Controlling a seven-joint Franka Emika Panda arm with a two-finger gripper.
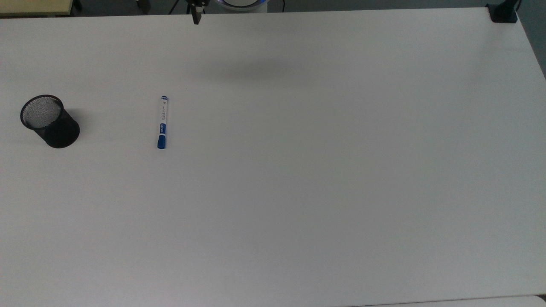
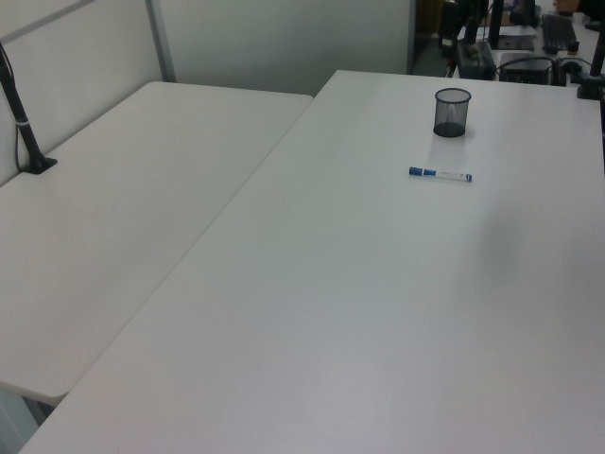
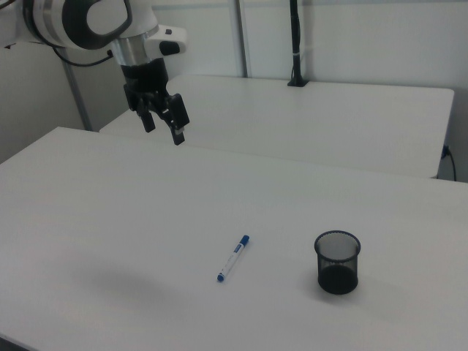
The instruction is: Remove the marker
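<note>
Marker (image 1: 162, 122): lies flat on the white table (image 1: 324, 170), left of centre in the top view, well apart from the cup (image 1: 49, 121) at far left.
Gripper (image 3: 162, 123): upper left of the right view, raised high above the table, fingers spread, holding nothing.
Cup: upright, looks empty.
Risk: the round barrel could roll if nudged; a careless sweep might tip the light cup.

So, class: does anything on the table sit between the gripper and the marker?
Nothing visible does. The gripper hangs open above bare table, the marker lies flat in the open, and the mesh cup stands apart beyond it.
</note>
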